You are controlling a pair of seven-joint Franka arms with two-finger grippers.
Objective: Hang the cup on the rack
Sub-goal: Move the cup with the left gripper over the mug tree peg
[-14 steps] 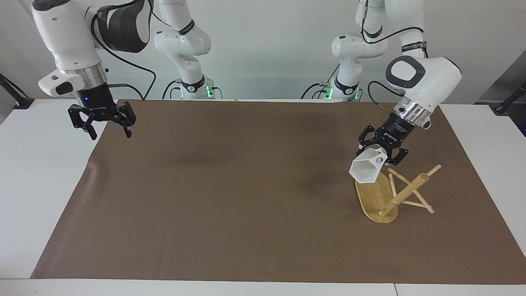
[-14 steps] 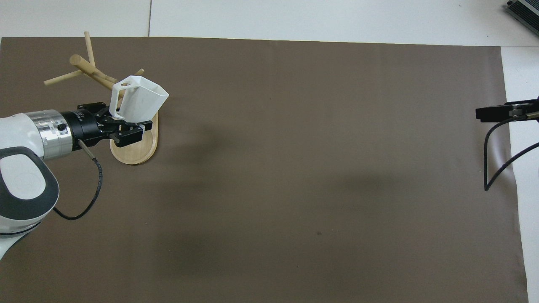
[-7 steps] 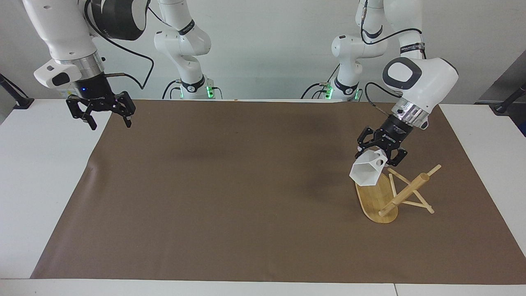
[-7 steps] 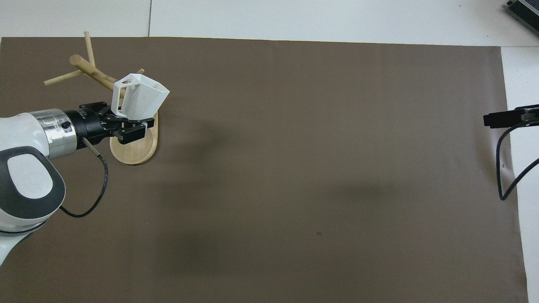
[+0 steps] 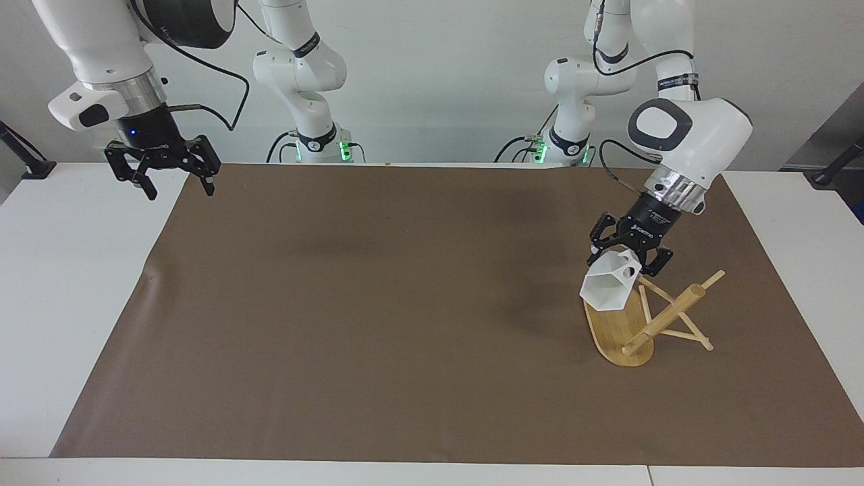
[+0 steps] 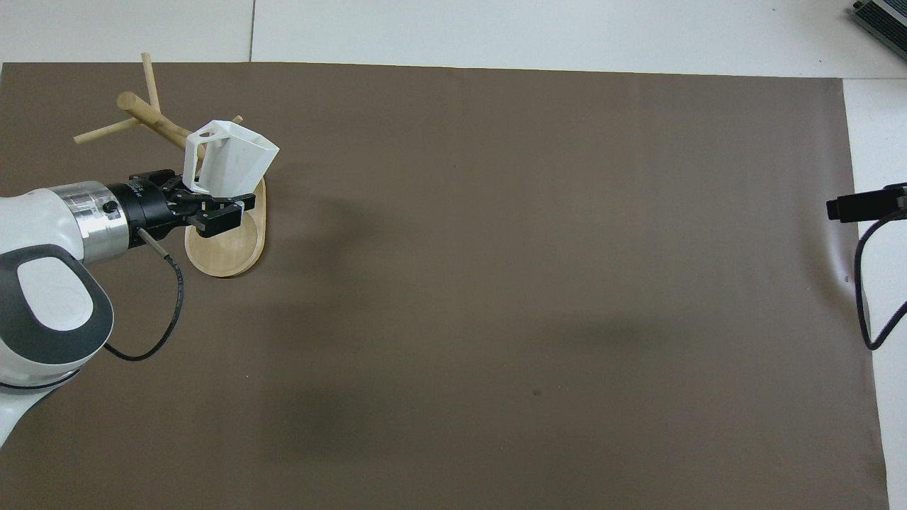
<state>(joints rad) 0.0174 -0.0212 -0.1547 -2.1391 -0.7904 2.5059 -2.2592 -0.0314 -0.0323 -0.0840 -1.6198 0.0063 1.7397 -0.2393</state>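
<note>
**Cup held over the rack**

The right end effector [image 5: 175,186] is up in the air over the edge of the brown mat [image 5: 378,304], at the right arm's end of the bench [image 5: 61,283]. Its fingers are spread wide and hold nothing. This arm draws up and away.

The left end effector [image 5: 624,255] is squeezed tight on the white cup [image 5: 607,287]. The cup is tipped on its side, up in the air over the flat base of the rack [image 5: 617,331]. The rack stands on the mat at the left arm's end of the bench.
</note>
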